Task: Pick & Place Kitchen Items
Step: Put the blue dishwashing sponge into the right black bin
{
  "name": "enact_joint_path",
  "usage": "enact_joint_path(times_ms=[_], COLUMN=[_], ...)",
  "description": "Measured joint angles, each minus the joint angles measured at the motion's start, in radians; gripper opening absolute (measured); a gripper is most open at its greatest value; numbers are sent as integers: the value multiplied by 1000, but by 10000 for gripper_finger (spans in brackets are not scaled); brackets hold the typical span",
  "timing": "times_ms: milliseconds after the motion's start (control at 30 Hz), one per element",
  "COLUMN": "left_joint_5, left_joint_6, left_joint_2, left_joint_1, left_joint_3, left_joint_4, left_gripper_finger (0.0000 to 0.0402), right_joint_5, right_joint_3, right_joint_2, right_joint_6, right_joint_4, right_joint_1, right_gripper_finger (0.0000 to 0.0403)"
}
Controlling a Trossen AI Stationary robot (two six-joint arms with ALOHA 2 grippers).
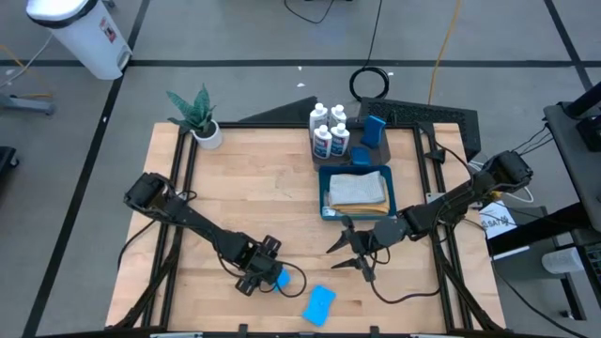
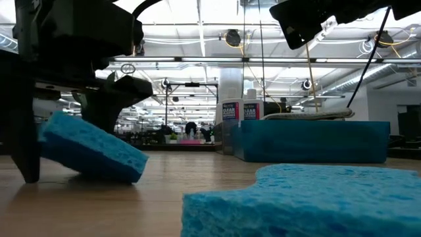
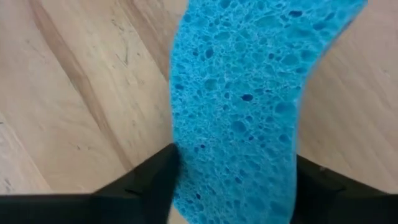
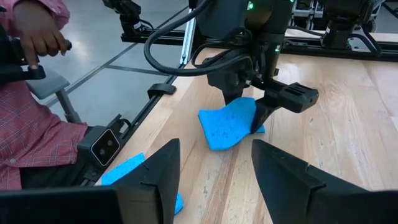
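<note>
Two blue sponges sit near the table's front edge in the high view: one (image 1: 280,278) is pinched by the left gripper (image 1: 268,272), the other, a loose sponge (image 1: 320,302), lies just beside it, closer to the front edge. The right gripper (image 1: 354,252) hovers with its fingers spread near the table's middle, just in front of the blue bin (image 1: 325,176), which holds a folded grey cloth (image 1: 358,191). Four white bottles (image 1: 330,130) stand behind the bin at the back edge, beside another blue sponge (image 1: 375,130) on the dark tray (image 1: 404,114).

In the low view the held sponge (image 2: 92,149) tilts, one corner on the wood. The grip looks shallow to me; the soft foam could bend and slip out on lifting. The loose sponge (image 2: 309,201) fills the foreground and is cut off by the frame.

The left wrist view shows the sponge (image 3: 242,106) squeezed between two dark fingers (image 3: 152,180), visibly bowed; its far end runs out of frame, so how much is gripped is unclear.

The right wrist view shows that gripper's own fingers (image 4: 155,168) apart, facing the left gripper (image 4: 258,102) and its curled sponge (image 4: 230,121). A crossing path could bring the two arms together. A person's hand (image 4: 37,34) shows beyond the table edge.
</note>
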Motion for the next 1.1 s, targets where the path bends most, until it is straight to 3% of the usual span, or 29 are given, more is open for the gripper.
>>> enact_joint_path(times_ms=[233, 400, 633, 833, 1100], left_joint_5=[-21, -91, -280, -308, -283], left_joint_6=[-41, -63, -243, -191, -53], left_joint_2=[-38, -148, -280, -315, -354], left_joint_1=[2, 22, 74, 105, 148], left_joint_3=[-5, -6, -5, -5, -4], left_joint_4=[-21, -18, 51, 117, 204], left_gripper_finger=[102, 16, 37, 11, 10], right_joint_5=[0, 3, 4, 6, 5], right_joint_3=[0, 0, 0, -1, -1], right_joint_2=[0, 0, 0, -34, -201], right_joint_6=[0, -22, -30, -30, -24], right_joint_4=[1, 8, 10, -3, -134], right_joint_1=[0, 0, -24, -34, -31], right_gripper_finger=[171, 171, 171, 171, 171])
